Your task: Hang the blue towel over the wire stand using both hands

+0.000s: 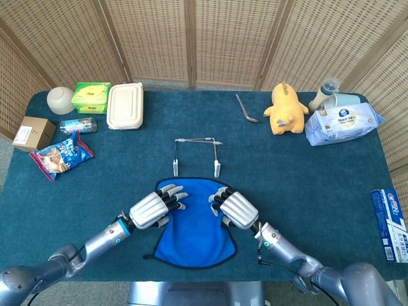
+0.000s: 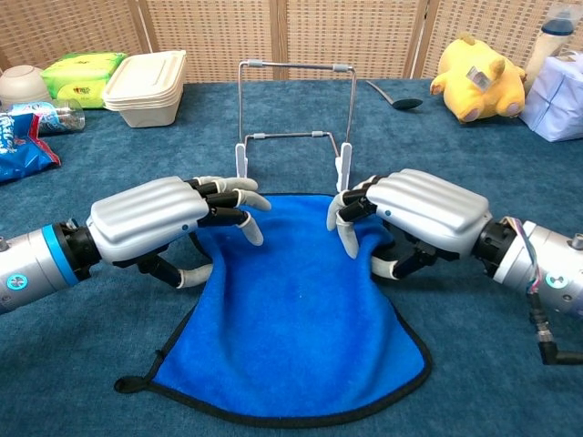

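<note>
Chest view: wire stand (image 2: 296,114) just behind blue towel (image 2: 291,319), towel partly covered by both hands.

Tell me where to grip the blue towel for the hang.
Grip the blue towel at its two far corners, along the edge nearest the wire stand, coming from the sides, with the left hand and right hand one per corner. It lies flat, so pinching that edge should let the rest trail below when lifted over the top bar.

Right hand grips blue towel's right side on table, left hand (image 2: 150,218) still closing at its left side, wire stand (image 2: 295,114) just behind.
</note>
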### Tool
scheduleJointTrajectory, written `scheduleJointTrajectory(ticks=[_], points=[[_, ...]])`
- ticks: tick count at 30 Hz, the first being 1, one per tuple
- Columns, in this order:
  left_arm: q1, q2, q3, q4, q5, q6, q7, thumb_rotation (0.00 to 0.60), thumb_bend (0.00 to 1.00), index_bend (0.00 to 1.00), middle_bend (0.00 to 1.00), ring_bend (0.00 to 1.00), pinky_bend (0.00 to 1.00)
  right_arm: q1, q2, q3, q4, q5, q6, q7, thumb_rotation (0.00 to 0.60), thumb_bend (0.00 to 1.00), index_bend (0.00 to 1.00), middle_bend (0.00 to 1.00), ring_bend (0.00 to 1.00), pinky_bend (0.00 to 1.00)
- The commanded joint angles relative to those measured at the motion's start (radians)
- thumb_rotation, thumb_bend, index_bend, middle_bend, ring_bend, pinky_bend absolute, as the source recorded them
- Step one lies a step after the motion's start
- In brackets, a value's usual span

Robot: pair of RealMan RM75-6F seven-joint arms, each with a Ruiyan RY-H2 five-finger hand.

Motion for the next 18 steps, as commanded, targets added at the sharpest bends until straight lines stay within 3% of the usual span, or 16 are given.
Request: scheduleJointTrajectory(ticks=[1, 4, 13, 18], points=[[-0.002, -0.006, -0.003, 0.0, -0.006, -0.005, -0.001, 0.6, 0.54, 0.31, 0.17, 0.08, 0.14, -0.001, 0.002, 0.001, -0.001, 0.002, -0.001, 0.0, 0.6, 0.39, 0.78, 0.36, 0.34, 0.29], [-0.004, -0.009, -0.004, 0.001, -0.009, -0.009, 0.0, 0.6, 0.54, 0.35, 0.19, 0.1, 0.15, -0.002, 0.003, 0.0, -0.001, 0.002, -0.002, -0.001, 0.6, 0.39, 0.78, 0.36, 0.34, 0.29], [0.006, -0.007, -0.011, -0.011, -0.033, -0.011, -0.015, 0.6, 0.55, 0.71, 0.34, 0.2, 0.19, -0.001, 0.001, -0.001, -0.009, 0.009, -0.019, 0.019, 0.6, 0.39, 0.89, 0.43, 0.39, 0.29], [0.02, 0.004, -0.021, -0.038, -0.056, -0.002, -0.034, 0.6, 0.55, 0.77, 0.39, 0.24, 0.2, 0.004, -0.003, 0.006, -0.017, 0.012, -0.019, 0.046, 0.6, 0.4, 0.96, 0.49, 0.43, 0.29]])
